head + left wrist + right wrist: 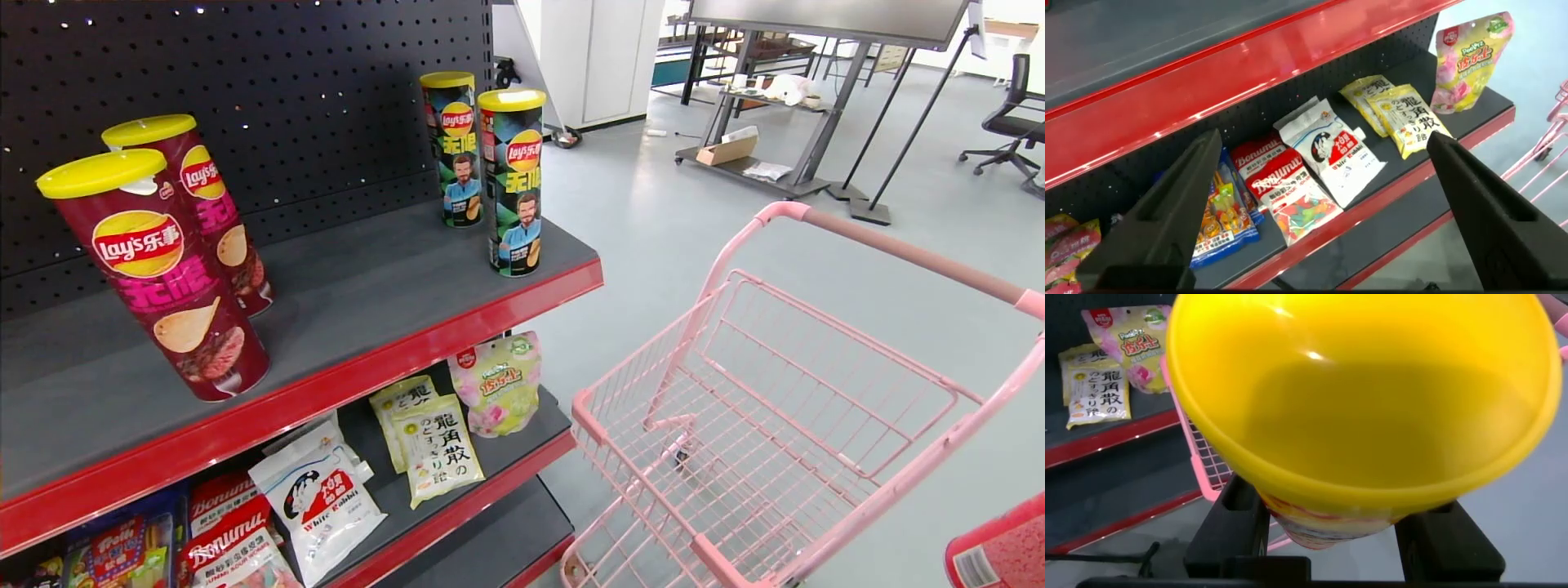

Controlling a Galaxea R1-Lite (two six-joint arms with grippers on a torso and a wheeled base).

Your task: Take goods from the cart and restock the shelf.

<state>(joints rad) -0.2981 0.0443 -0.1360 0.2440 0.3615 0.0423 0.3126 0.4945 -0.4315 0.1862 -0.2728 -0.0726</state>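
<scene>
Inside right claw (1339, 527): yellow-lidded chip can (1364, 400), pinched; left claw (1324, 139) spread before lower shelf (1413, 186).

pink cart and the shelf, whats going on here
A two-armed robot is restocking. Its right tool is shut on a red cylindrical chip can with a yellow plastic lid, held near the pink wire shopping cart, not yet on the shelf. The left tool is open and holds nothing, in front of the lower shelf's snack bags. The grey top shelf board with a red edge already carries two dark red cans and two black-and-green ones.
</scene>
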